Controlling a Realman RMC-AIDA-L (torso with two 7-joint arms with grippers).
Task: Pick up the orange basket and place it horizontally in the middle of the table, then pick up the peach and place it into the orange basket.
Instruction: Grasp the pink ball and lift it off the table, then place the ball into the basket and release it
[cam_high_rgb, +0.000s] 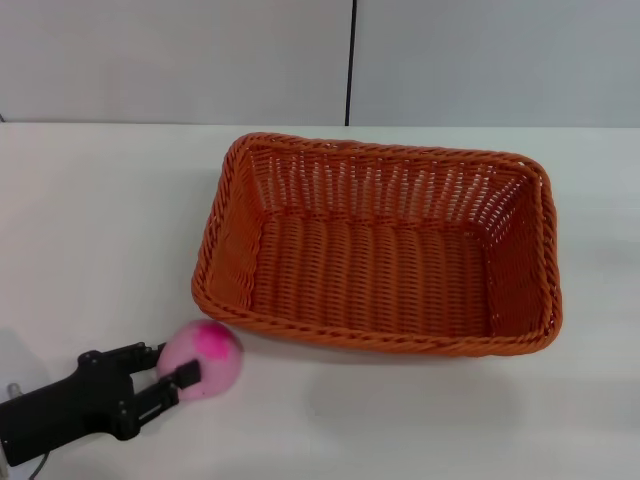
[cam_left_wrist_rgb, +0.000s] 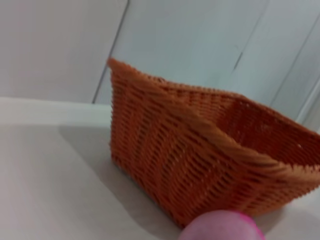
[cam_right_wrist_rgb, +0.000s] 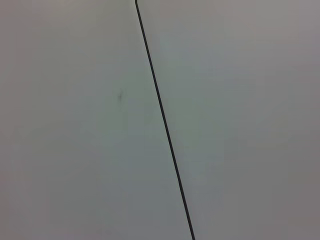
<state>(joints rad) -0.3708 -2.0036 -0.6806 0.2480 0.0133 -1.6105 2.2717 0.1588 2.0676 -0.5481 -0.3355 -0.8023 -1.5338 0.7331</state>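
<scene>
The orange basket (cam_high_rgb: 372, 338) lies lengthwise across the middle of the white table (cam_high_rgb: 100, 220), open side up and with nothing in it. The peach (cam_high_rgb: 212, 352), pale pink with a magenta patch, is just off the basket's front left corner. My left gripper (cam_high_rgb: 176, 362) reaches in from the lower left, and its black fingers (cam_high_rgb: 186, 375) are closing on the peach from both sides. In the left wrist view the peach (cam_left_wrist_rgb: 222, 226) shows at the near edge, right of the middle, and the orange basket (cam_left_wrist_rgb: 165, 165) stands right behind it. My right gripper is out of view.
A grey wall with a dark vertical seam (cam_high_rgb: 350, 60) runs along the table's far edge. The right wrist view shows only that wall and seam (cam_right_wrist_rgb: 160, 110). Bare tabletop lies to the left and in front of the basket.
</scene>
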